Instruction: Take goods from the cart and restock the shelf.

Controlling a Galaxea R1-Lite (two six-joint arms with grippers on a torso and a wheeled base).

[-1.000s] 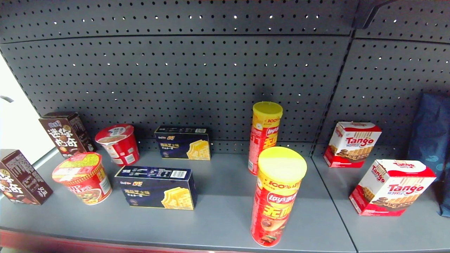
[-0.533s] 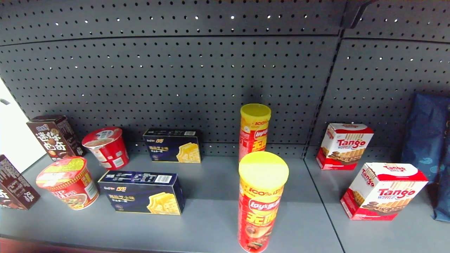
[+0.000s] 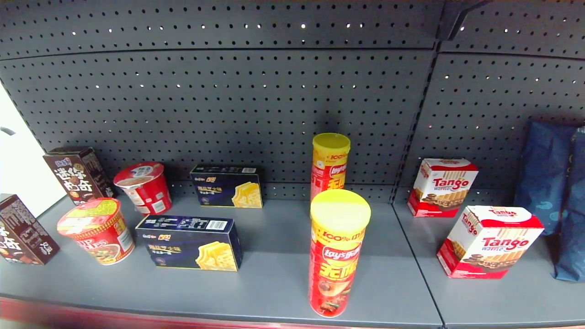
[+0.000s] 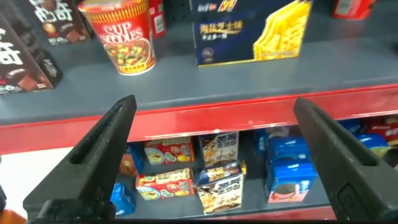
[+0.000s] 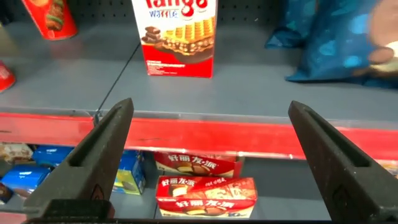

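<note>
Both claws spread, empty: left gripper (image 4: 214, 109), right gripper (image 5: 211, 106). Head view shifted; nothing on shelf (image 3: 274, 278) moved, so restocking looks pending.

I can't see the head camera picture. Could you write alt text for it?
A grey store shelf with a pegboard back holds snacks in front-and-back pairs: from left to right, brown boxes, red noodle cups, dark blue cracker boxes, tall yellow-lidded chip cans, red-and-white wafer boxes, then blue bags.

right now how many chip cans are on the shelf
2. The front chip can stands upright near the shelf edge, about mid-shelf. The rear chip can stands upright right behind it, by the pegboard. No others appear hidden.
</note>
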